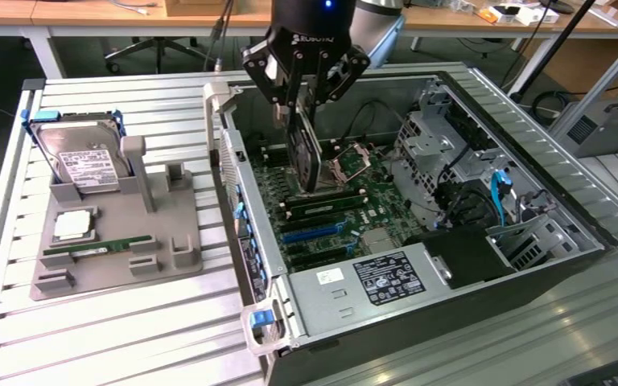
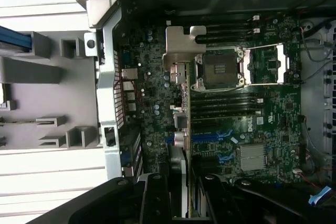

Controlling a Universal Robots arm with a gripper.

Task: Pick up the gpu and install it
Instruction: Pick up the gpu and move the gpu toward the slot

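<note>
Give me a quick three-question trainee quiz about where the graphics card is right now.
1. True or false: the gripper is shut on the gpu.
2. Where is the gpu? A) flat on the slatted table B) held on edge over the motherboard inside the open case C) on the floor.
3. Fill in: the hard drive stands in the grey fixture, on the exterior view's ____ of the case.
Key: 1 true; 2 B; 3 left.
</note>
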